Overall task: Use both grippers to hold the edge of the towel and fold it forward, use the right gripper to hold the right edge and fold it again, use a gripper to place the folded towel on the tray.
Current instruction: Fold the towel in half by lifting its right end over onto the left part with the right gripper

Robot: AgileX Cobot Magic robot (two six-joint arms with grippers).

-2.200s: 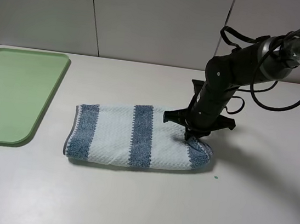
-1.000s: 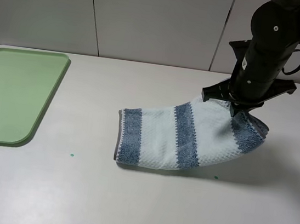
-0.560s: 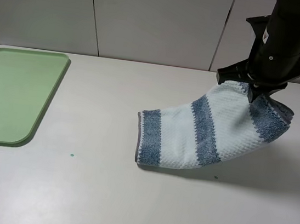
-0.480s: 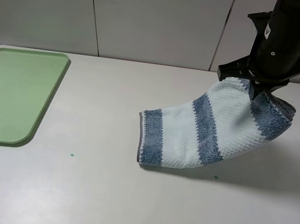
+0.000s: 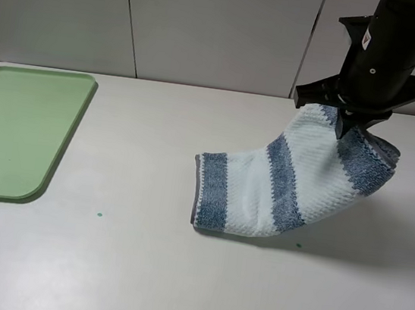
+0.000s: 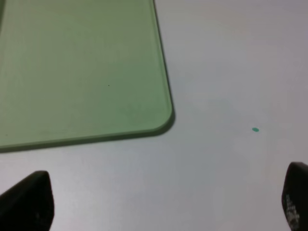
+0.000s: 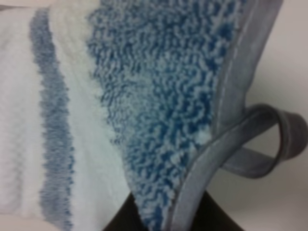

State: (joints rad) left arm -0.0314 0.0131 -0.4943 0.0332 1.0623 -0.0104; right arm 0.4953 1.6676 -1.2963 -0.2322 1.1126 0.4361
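Right end effector [image 5: 343,121]: clamped from above on the raised right end of the towel [image 5: 280,184], with black fingers pointing down into the cloth close to its grey hem [image 7: 240,86].
Towel: folded, waffle-textured, banded in blue-grey and pale white-blue. Right end hoisted clear of the desk [image 5: 139,268], left end resting flat on it, the body sloping down between the two (a soft bulge of cloth sagging below and to the right of the grip).
Tag loop [image 7: 281,139]: small grey loop sticking out from the hem at the gripped corner, filling the right wrist view along with the dark stripe.
Left end effector [image 6: 161,207]: fingers set wide apart, one at each side of the left wrist view, poised above bare desk near a rounded corner of the tray [image 6: 82,72]. Out of sight in the high view.
Tray: light green with a low rim, lying flat at the far left of the desk, well apart from the towel.
Desk marks: one tiny green speck [image 5: 98,215] between tray and towel, a second speck [image 5: 299,245] just beside the towel's near edge.
Backdrop: pale wall panels [image 5: 209,25] behind the desk.
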